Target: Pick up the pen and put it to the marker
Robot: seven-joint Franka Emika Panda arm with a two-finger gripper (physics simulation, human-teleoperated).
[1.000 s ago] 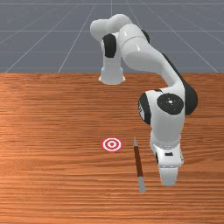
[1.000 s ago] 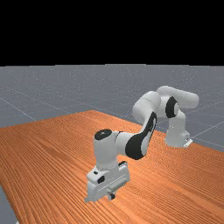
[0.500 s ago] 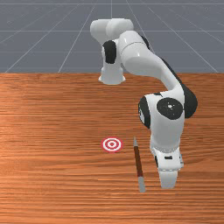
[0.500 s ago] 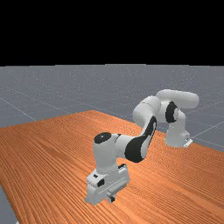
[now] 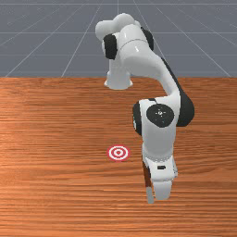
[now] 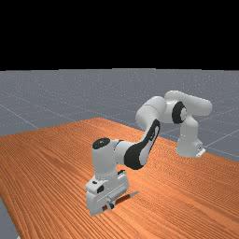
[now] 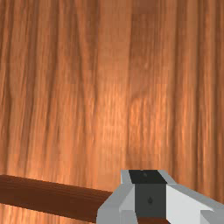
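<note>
Pen (image 5: 147,181) is by the claw (image 6: 111,204), toward the bench (image 6: 46,163) edge at the far view's left, can't tell if claw's spread; probably light, stiff, rolly, so grab mid-length.

On the desk (image 5: 55,194), the marker (image 5: 118,152) is lying on the front view's left of the pen (image 5: 147,180), apart from it. My hand (image 6: 111,204) is hovering right at the pen, partly hiding it in the front view.
</note>
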